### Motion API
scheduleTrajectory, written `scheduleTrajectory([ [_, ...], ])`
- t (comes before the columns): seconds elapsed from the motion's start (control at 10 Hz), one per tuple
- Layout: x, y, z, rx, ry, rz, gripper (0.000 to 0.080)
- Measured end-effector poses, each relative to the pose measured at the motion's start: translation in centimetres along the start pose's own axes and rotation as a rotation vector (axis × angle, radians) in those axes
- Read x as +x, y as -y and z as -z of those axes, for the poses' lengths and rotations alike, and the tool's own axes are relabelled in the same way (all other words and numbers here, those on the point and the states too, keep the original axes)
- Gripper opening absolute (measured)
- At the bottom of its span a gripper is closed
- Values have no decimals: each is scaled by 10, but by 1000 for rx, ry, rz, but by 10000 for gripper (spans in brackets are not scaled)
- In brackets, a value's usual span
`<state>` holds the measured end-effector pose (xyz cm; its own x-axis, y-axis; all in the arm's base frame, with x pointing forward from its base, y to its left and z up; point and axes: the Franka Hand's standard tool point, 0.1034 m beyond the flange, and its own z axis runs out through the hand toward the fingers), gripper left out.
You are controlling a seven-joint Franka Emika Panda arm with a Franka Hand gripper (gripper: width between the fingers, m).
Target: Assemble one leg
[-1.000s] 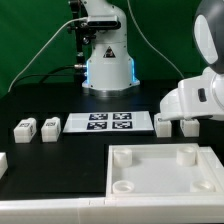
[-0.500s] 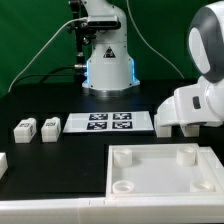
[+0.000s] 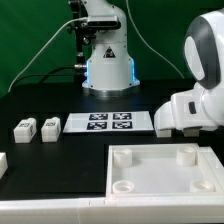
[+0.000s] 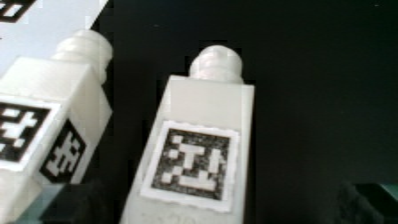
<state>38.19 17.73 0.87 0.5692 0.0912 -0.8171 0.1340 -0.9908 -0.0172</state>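
The arm (image 3: 196, 108) hangs low by the marker board (image 3: 110, 122), close over the leg (image 4: 199, 130) and a second leg (image 4: 54, 110) just beside it; its jaws are open.

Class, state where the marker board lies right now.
The marker board lies mid-table, behind the tray, with a leg beside it on the exterior view's left.

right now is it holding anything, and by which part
Nothing: the jaws are open. Wrist view: a leg and a second leg lie loose on the table.
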Motion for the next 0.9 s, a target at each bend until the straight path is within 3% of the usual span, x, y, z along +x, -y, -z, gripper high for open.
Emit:
scheduleTrajectory([
  [0.1,0,0,0,0,0,0,649],
  [0.3,0,0,-1,0,1,0,381],
  [0.4,0,0,-1,0,2,0,381],
  [0.5,0,0,-1,0,2,0,291],
  [0.9,0,0,-1,0,2,0,291],
])
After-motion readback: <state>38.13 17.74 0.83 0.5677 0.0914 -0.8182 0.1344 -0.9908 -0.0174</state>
